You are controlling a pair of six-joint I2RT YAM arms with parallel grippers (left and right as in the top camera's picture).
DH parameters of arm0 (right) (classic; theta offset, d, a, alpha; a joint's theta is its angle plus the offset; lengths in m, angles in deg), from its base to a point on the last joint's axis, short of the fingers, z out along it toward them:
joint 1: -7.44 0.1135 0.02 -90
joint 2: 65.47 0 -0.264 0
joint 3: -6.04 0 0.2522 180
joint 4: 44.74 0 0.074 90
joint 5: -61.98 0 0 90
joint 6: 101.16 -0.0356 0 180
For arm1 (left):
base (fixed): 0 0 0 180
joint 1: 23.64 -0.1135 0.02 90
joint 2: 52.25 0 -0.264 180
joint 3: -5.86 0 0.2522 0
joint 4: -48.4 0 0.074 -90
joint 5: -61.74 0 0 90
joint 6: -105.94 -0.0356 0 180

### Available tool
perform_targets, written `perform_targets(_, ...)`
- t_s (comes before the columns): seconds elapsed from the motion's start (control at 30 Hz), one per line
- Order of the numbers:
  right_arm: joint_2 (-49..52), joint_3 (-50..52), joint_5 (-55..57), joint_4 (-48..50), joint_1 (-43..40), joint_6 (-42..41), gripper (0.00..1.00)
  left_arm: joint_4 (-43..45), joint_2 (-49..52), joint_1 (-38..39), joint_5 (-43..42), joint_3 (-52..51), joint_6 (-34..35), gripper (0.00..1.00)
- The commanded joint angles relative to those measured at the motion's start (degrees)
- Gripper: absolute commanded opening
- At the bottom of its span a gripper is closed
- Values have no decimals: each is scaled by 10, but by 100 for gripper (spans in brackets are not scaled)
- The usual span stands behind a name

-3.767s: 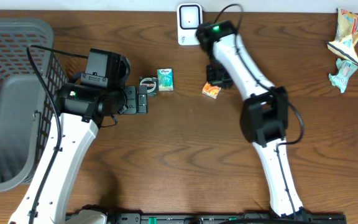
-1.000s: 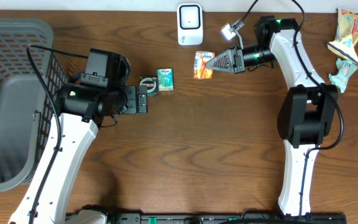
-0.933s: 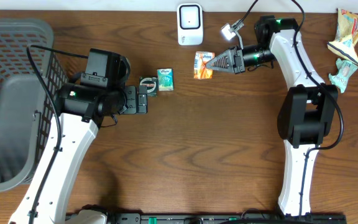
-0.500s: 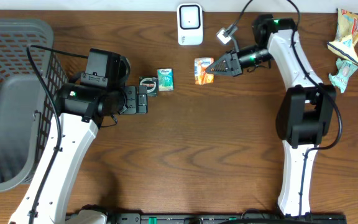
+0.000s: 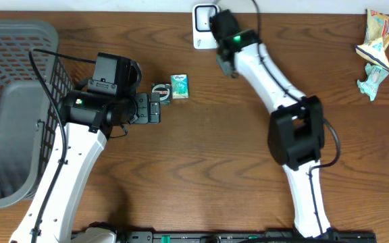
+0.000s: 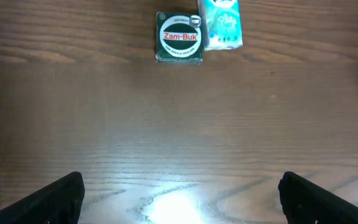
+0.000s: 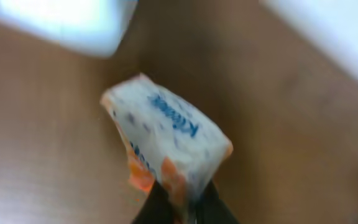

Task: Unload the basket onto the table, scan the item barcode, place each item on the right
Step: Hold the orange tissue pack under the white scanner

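My right gripper [image 7: 182, 204] is shut on one end of an orange and white Kleenex tissue pack [image 7: 166, 140], held above the wood; the picture is blurred. The white scanner [image 5: 201, 27] stands at the table's back edge, and its blurred white body [image 7: 61, 25] shows just beyond the pack. From overhead the right arm's wrist [image 5: 227, 34] lies over the scanner's right side and hides the pack. No barcode is legible. My left gripper [image 6: 179, 208] hangs open over bare wood at centre left, short of a green Zam-Buk tin [image 6: 179, 38].
A teal tissue pack [image 5: 179, 86] lies against the Zam-Buk tin [image 5: 159, 91]. A grey mesh basket [image 5: 15, 47] fills the left edge. A crumpled snack wrapper [image 5: 375, 50] lies at the back right corner.
The right arm has moved toward the table's back edge with the tissue pack, from in front of the scanner to over its right side, and now hides the pack from overhead. The left arm has not moved.
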Motion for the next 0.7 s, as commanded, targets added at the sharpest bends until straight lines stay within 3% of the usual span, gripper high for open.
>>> perform_targets(0.0,-11,-8,104,83,19,102,1,0,-4,-1,3,6,-3,98)
perform_targets(0.2,-11,-8,6,232,27,181,1,0,-4,-1,3,6,-3,98)
perform_targets(0.33,-7,-8,-65,270,17,216,1,0,-4,-1,3,6,-3,98)
perform_targets(0.67,2,-8,-69,329,-1,253,1,0,-4,-1,3,6,-3,98)
